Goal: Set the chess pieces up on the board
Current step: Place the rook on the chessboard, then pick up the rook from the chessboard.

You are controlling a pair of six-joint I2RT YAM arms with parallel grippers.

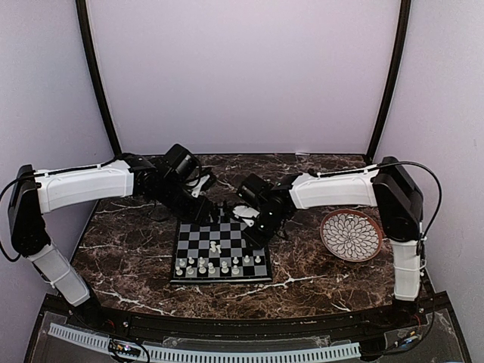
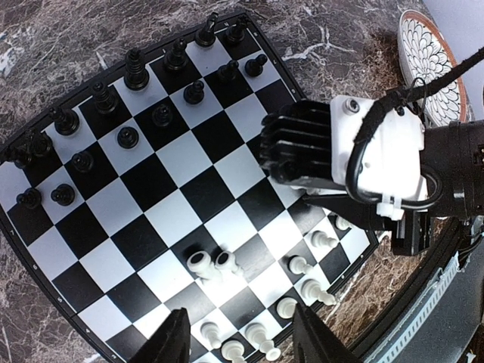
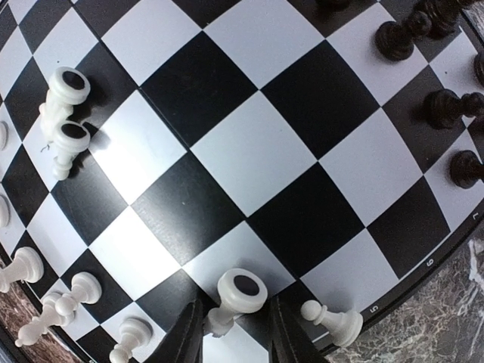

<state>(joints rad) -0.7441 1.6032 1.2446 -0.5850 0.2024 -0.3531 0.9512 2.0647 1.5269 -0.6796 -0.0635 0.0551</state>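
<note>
The board [image 1: 198,240] lies in the middle of the table. White chess pieces [image 1: 219,266] stand along its near rows; black ones [image 2: 128,76] fill the far rows. Two white pieces [image 2: 212,263] lie tipped together mid-board. My right gripper [image 3: 233,308] is low over the board's right edge, open. A white piece [image 3: 240,293] lies on its side between its fingers, round base up, with a gap to the right finger. A white pawn [image 3: 333,321] lies just beside it. My left gripper [image 2: 240,333] hovers open and empty above the board.
A round patterned plate [image 1: 351,235] with a brown rim sits right of the board. The right arm's wrist [image 2: 363,166] reaches over the board's right side, close to my left gripper [image 1: 198,210]. Dark marble table [image 1: 128,257] surrounds the board.
</note>
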